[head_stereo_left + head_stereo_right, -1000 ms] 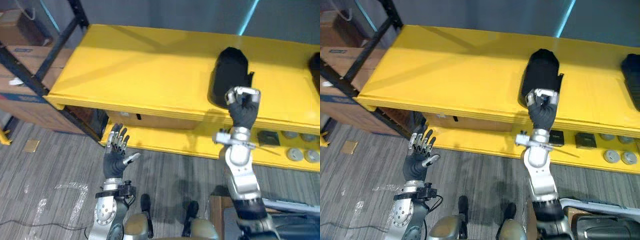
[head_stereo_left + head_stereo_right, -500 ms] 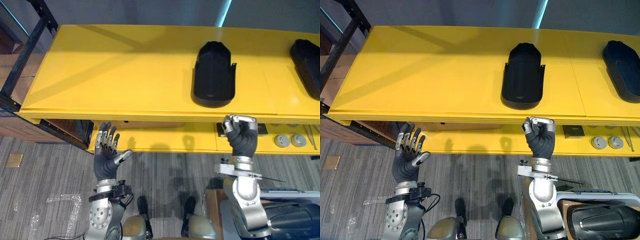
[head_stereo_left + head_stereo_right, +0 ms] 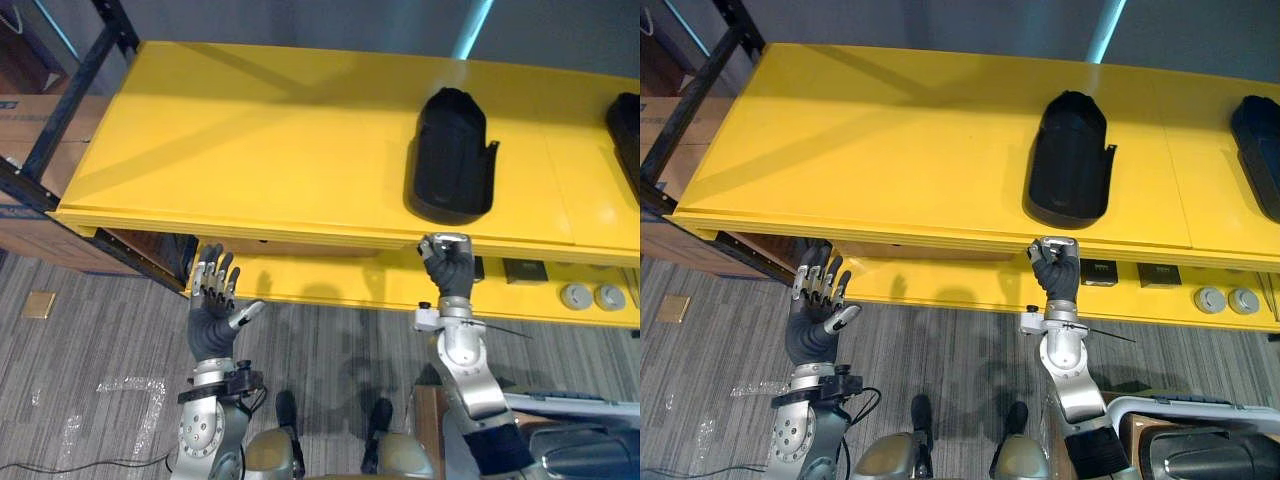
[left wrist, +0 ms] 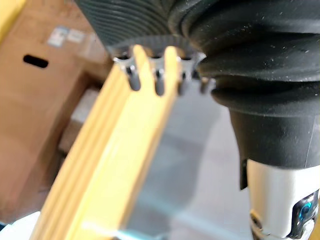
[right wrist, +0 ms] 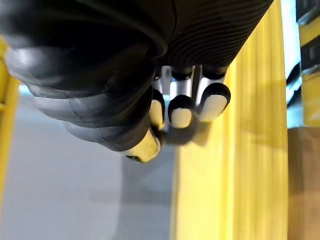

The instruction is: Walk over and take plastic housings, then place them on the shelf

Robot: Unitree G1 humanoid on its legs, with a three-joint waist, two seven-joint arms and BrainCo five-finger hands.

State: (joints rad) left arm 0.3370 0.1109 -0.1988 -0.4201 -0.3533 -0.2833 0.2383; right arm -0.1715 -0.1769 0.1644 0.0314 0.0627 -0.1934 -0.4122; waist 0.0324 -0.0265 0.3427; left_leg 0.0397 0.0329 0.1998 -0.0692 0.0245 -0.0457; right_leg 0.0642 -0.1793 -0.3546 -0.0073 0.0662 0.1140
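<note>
Right hand (image 3: pixel 447 270) has left housing (image 3: pixel 452 150) — wrist view shows curled fingers (image 5: pixel 181 111).

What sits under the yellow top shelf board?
A lower yellow shelf carrying two dark square parts and two grey discs at the right. Its back portion is covered by the top board.

Your right hand (image 5: pixel 150 70) shows fingers (image 5: pixel 181 111) curled at frame centre, holding nothing, just beside the yellow shelf edge (image 5: pixel 225 175).
</note>
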